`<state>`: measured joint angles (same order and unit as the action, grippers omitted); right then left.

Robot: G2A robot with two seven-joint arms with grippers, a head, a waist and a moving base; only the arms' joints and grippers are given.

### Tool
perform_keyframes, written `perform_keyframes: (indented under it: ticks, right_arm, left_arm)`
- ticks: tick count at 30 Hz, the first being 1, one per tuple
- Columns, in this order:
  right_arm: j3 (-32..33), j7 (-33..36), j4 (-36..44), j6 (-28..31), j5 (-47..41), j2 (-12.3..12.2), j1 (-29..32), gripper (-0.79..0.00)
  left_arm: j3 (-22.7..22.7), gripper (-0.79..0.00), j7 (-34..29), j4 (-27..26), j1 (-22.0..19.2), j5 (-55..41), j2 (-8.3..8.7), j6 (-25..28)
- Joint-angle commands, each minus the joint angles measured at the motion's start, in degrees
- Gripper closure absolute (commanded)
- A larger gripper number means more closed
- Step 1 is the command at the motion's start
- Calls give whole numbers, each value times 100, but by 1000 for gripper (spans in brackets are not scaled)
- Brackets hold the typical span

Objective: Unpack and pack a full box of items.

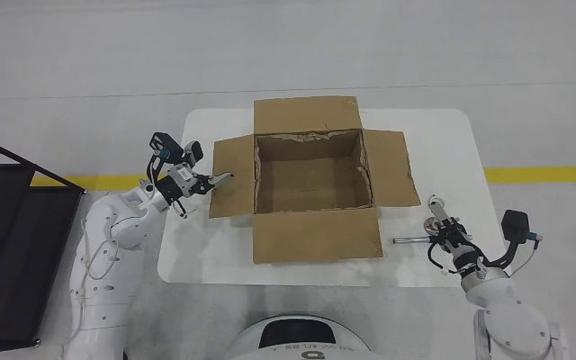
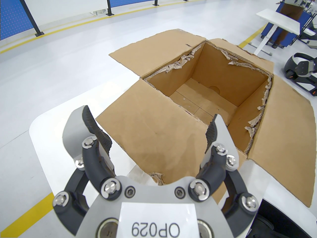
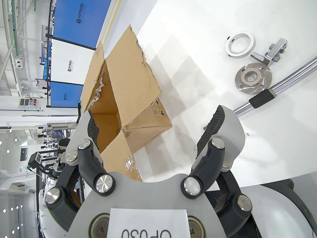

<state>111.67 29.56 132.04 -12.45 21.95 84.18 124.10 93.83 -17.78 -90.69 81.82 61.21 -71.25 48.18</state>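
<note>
Cardboard box (image 1: 310, 184) sits mid-table with all four flaps folded out flat. The inner rim edges are torn and ragged.

Left gripper (image 2: 151, 115) has its fingers spread wide and holds nothing. The nearest flap (image 2: 148, 134) lies under and just ahead of its tips; I can't tell if they touch. The box mouth is straight ahead of that hand, and I see bare cardboard floor down inside.

Right gripper (image 3: 155, 113) is also spread wide with nothing in it, over the white table (image 1: 423, 135) near a flap corner. There's open tabletop directly ahead of its tips, and the box stands off past one finger.

Past the other finger lie loose metal parts: ring (image 3: 239, 44), flange disc (image 3: 253, 77), small clamp block (image 3: 275, 51), and a rod (image 3: 284, 82) with a black sleeve. The rod runs close by that fingertip and is cut off at the frame edge. I can't make out whether the block's pin touches the disc.

Each gripper plate carries a white sticker (image 2: 156, 224) with a code; the right one's is partly cropped. Black handling marks (image 3: 158, 111) are printed on the box's side wall.
</note>
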Motion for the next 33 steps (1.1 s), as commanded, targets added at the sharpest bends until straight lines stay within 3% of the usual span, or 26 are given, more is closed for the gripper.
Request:
perform_keyframes:
  ticks: [1,10,11,12,15,18,22,26,30,33]
  right_arm:
    - [-24,-141,-81,-155,123,-3,-85,-785]
    - [36,395,-712,-1555,732,-118,-1026,-785]
    - [57,426,-827,-1717,820,-138,-1197,-770]
    - [62,444,-934,-1827,933,-155,-1324,-643]
    - [-15,558,-1317,-2178,1494,-220,-1703,-551]
    - [-204,695,-1695,-2533,2137,-280,-2081,-603]
    - [-528,713,-2219,-2928,2824,-323,-2504,-520]
    - [-638,911,-2918,-3114,3154,-368,-2970,-517]
    - [-623,1006,-3386,-3138,3368,-412,-3292,-372]
    - [-595,1016,-3503,-3134,3433,-430,-3362,-360]
  left_arm:
    - [0,-785,0,0,0,0,0,0]
    - [0,-785,0,0,0,0,0,0]
    - [0,-785,0,0,0,0,0,0]
    - [0,-785,0,0,0,0,0,0]
    - [0,-785,0,0,0,0,0,0]
    - [0,-785,0,0,0,0,0,0]
    - [0,-785,0,0,0,0,0,0]
    - [0,-785,0,0,0,0,0,0]
    - [0,-785,0,0,0,0,0,0]
    - [0,-785,0,0,0,0,0,0]
